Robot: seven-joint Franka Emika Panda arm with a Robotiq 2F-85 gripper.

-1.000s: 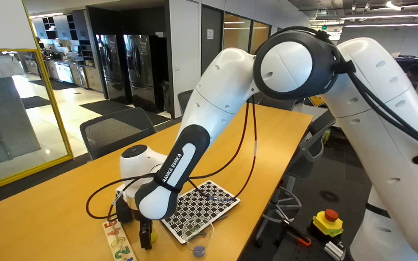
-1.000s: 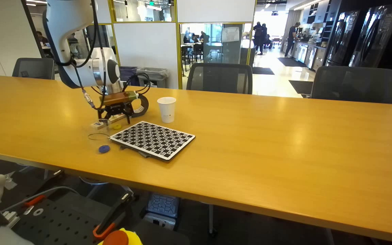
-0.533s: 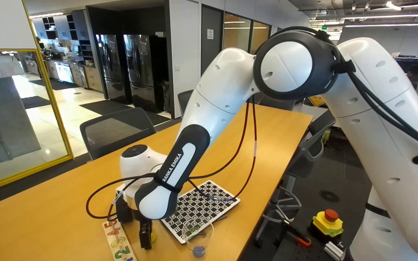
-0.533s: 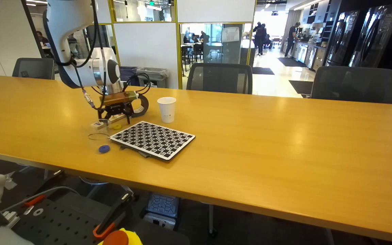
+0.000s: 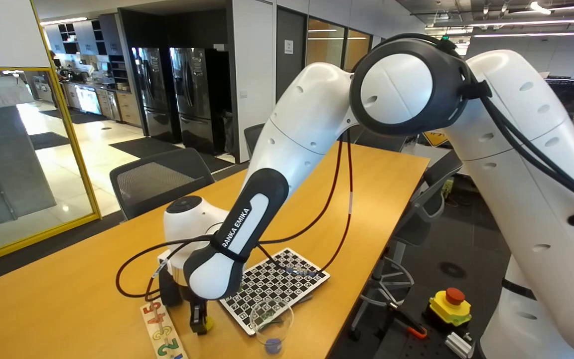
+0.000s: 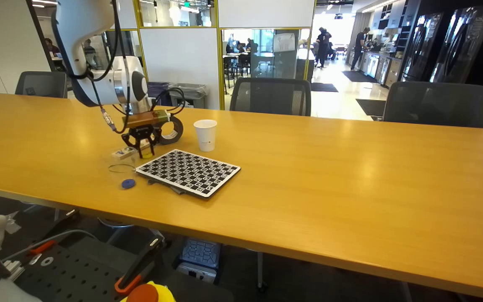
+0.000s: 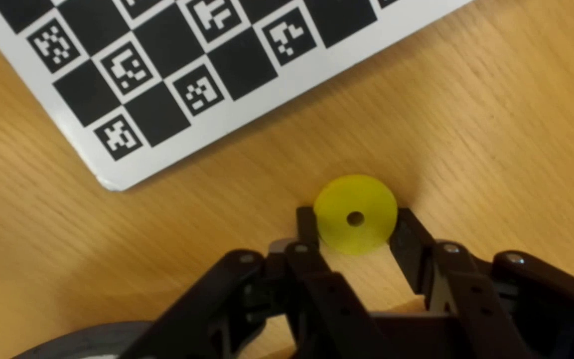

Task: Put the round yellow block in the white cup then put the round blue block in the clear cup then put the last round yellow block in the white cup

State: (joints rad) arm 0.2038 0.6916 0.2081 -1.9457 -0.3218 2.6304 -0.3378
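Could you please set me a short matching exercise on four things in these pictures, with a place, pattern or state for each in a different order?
Things:
1. round yellow block
2. white cup
3. flat board
4. wooden strip

Places, patterns, states:
A. checked in black and white
B. marked with coloured numbers
C. held in the gripper
D. standing upright on the table

Pairs: 1-C, 2-D, 3-A, 4-B

Super long wood table (image 6: 329, 201) in an exterior view, mesh chairs (image 6: 270, 96) lined along its far edge, yellow-framed white panels (image 6: 183, 56) behind it, couple of dark fridges (image 6: 461, 48) way past it
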